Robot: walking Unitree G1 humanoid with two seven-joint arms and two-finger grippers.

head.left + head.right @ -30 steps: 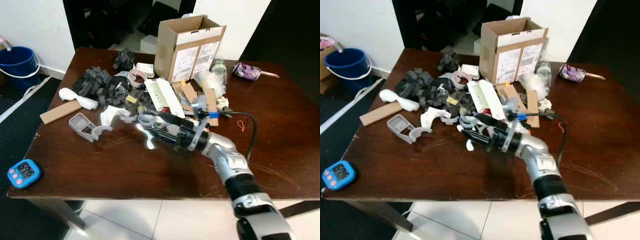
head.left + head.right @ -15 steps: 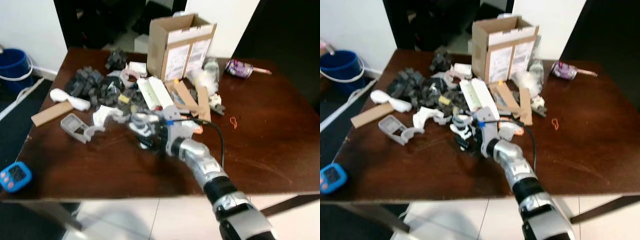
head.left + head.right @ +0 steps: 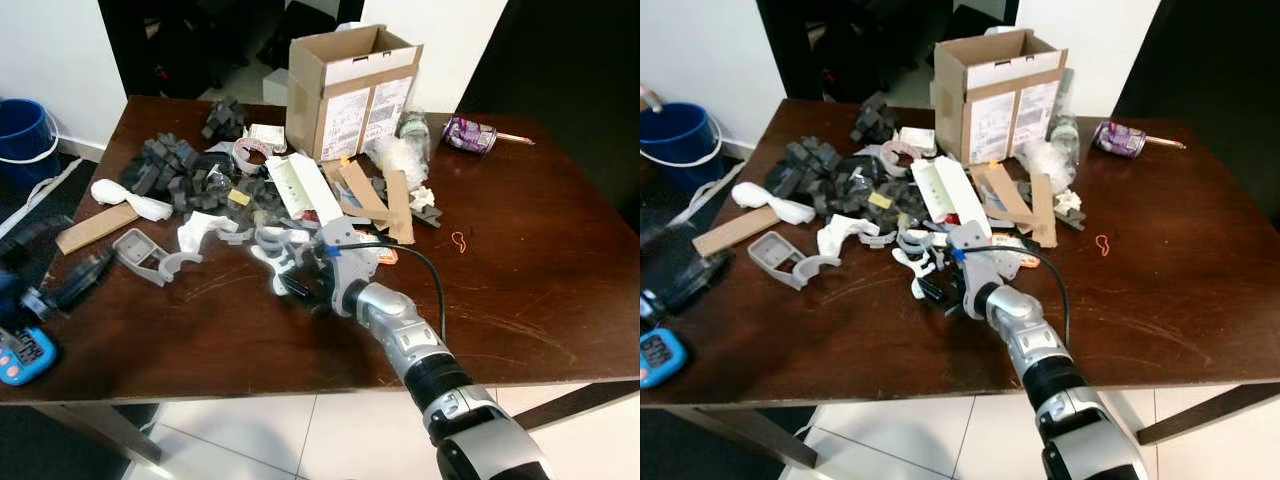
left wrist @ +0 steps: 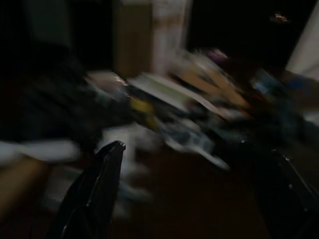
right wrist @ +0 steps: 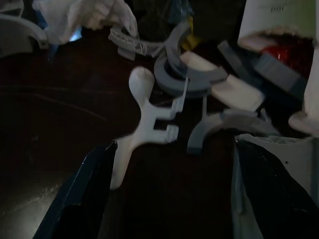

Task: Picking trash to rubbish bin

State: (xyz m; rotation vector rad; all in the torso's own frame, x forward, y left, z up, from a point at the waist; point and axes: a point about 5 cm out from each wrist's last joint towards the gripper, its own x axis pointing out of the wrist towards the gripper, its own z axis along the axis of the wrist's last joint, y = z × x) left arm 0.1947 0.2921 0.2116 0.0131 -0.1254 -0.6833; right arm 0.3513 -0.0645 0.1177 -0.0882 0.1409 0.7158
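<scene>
The robot's right gripper hovers low over a brown table, its fingers spread apart and holding nothing. A white plastic piece lies flat on the wood between and just ahead of them, beside grey curved parts at the near edge of a heap of scrap. The heap spreads back toward an open cardboard box and takes in dark foam blocks and cardboard strips. A blue bucket stands on the floor off the table's left side. The left gripper is blurred at that side, fingers apart and empty.
</scene>
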